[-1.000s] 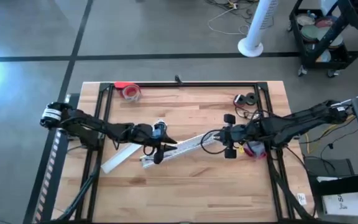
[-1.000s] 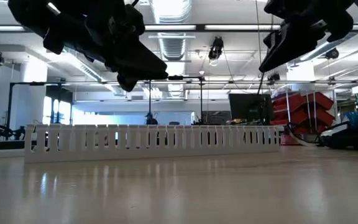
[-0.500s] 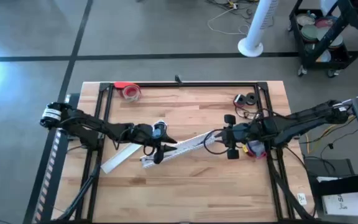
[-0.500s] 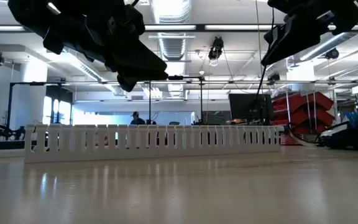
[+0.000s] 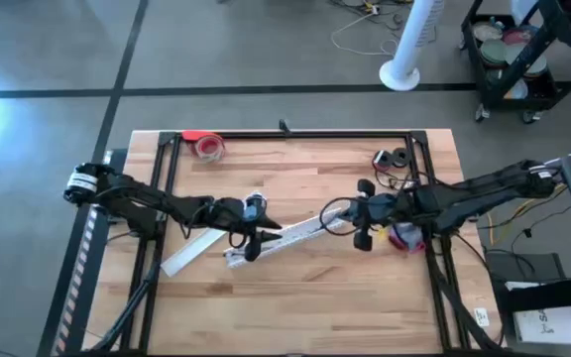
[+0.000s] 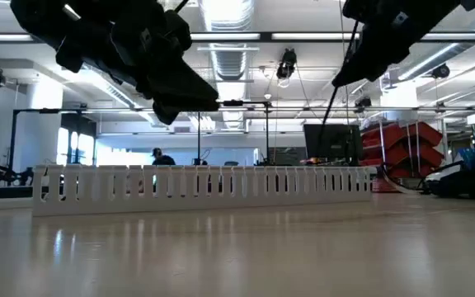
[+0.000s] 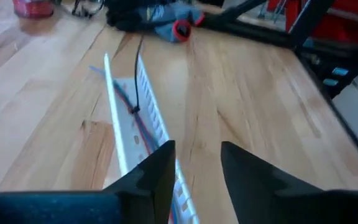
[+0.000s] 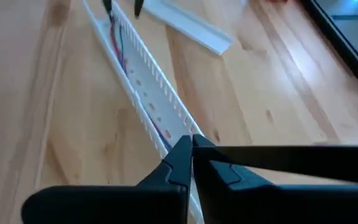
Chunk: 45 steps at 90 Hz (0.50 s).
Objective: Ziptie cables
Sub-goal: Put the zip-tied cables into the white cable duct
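Left gripper (image 7: 194, 171): held low over the near-left end of the white slotted cable duct (image 7: 143, 99), fingers apart and nothing between them.

Cables (image 7: 129, 102): thin red and blue wires are seen lying along the duct's channel, with a black zip tie (image 7: 137, 81) looped around them partway along.

Right gripper (image 8: 192, 163): held over the duct's far-right end, fingers pressed together on a thin black strip, judged to be the zip tie's tail; this cannot be confirmed.

Step in hand: judged to be cinching the tie.

Advice: the tail should be drawn steadily along the duct's length while the duct is steadied by the left gripper, so the wires are not lifted out.

Far side: a red tape roll (image 5: 209, 147) is seen near the far-left table (image 5: 295, 297) corner.
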Tool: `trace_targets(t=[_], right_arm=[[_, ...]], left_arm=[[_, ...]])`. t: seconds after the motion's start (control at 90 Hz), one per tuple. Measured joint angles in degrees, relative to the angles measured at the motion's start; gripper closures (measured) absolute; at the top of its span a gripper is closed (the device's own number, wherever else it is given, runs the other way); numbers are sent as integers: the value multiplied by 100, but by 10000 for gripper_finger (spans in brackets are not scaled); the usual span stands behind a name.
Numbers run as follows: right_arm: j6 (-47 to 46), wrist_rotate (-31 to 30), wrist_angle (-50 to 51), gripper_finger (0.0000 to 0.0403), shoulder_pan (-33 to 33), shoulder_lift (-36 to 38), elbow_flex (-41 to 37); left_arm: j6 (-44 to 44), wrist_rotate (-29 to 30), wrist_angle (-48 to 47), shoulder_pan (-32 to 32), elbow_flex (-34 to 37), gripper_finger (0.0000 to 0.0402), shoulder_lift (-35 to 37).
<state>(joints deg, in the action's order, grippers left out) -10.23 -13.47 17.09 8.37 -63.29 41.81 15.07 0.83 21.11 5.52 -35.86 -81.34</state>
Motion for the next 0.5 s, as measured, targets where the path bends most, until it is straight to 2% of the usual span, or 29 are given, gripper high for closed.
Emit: trace_targets(t=[0.211, 0.356, 0.5], right_arm=[[-248, 415, -361, 403, -235, -808, 88], [-176, 588, -360, 403, -272, -1343, 553], [-101, 1197, -302, 403, -279, -1671, 1102]], left_arm=[[0, 16, -263, 0, 0, 286, 0], [-93, 18, -270, 0, 0, 286, 0], [-271, 303, -185, 5, 0, 286, 0]])
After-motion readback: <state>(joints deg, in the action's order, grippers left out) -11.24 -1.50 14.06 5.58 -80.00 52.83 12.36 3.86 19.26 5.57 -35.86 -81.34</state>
